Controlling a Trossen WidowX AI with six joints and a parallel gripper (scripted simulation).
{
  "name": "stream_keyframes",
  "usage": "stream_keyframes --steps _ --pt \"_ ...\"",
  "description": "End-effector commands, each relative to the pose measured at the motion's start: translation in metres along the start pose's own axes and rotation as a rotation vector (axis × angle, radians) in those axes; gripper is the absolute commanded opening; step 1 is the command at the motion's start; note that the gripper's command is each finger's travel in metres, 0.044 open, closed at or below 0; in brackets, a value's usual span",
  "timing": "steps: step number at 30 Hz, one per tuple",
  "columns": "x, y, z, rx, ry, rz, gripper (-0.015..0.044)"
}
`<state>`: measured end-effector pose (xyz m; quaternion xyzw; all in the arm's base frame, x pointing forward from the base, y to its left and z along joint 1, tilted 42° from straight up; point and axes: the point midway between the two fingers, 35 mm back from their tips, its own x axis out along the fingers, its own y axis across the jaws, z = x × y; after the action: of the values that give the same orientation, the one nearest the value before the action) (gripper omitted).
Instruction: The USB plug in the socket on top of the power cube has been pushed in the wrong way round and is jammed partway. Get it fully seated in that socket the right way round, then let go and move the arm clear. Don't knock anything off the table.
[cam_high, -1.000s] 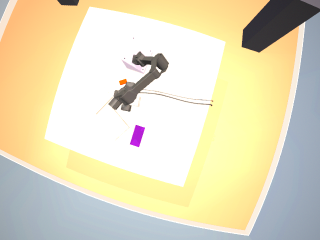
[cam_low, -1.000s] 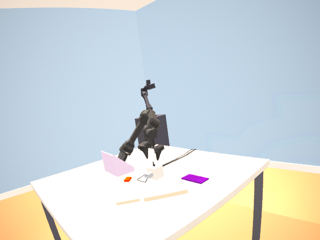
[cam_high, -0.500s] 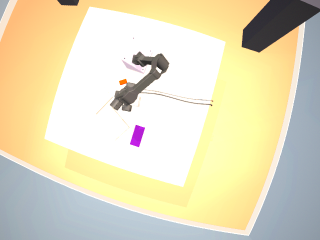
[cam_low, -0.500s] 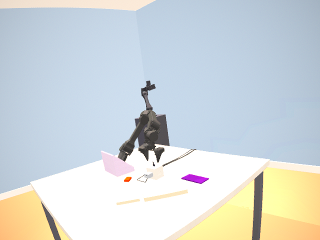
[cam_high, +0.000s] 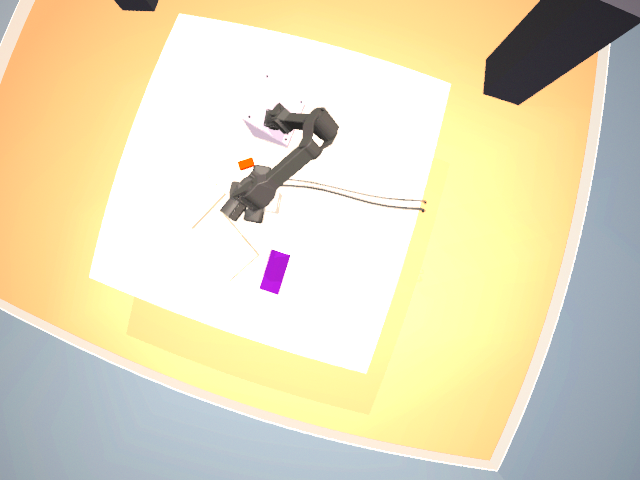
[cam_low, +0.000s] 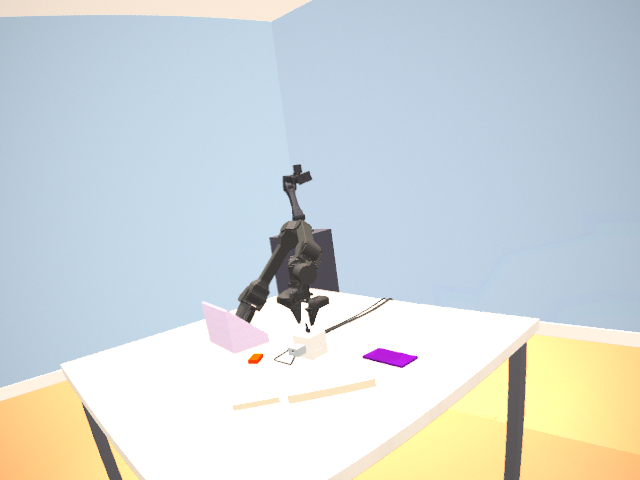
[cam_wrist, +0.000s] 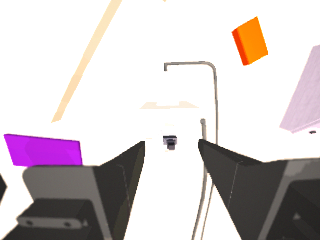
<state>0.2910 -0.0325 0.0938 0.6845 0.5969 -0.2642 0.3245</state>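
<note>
The cream power cube (cam_low: 314, 348) stands mid-table. The small dark USB plug (cam_low: 307, 327) (cam_wrist: 170, 142) sticks up out of the socket on its top. My gripper (cam_low: 305, 317) (cam_wrist: 171, 143) (cam_high: 241, 210) points down right above the plug. Its fingers are partly closed in, one on each side of the plug, with clear gaps to it. The fingertips are just above the plug and hold nothing. In the overhead view the arm hides the cube and the plug.
Two thin cables (cam_high: 356, 195) (cam_low: 356, 314) run from the cube to the table's edge. An orange block (cam_high: 245, 163) (cam_low: 255, 358) (cam_wrist: 250, 41), a pink wedge (cam_high: 261, 133) (cam_low: 230, 330) (cam_wrist: 305, 95), a purple card (cam_high: 274, 271) (cam_low: 389, 357) (cam_wrist: 42, 150) and wooden strips (cam_low: 330, 390) (cam_wrist: 82, 65) lie around.
</note>
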Motion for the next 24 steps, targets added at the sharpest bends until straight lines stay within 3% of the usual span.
stream_keyframes --steps 1,7,24 --pt "-0.0003 0.0001 0.0001 0.000 0.000 0.001 0.0151" --pt "-0.0003 0.0001 0.0001 0.000 0.000 0.001 0.0000" --pt "-0.0003 0.0001 0.0001 0.000 0.000 0.001 0.0000"
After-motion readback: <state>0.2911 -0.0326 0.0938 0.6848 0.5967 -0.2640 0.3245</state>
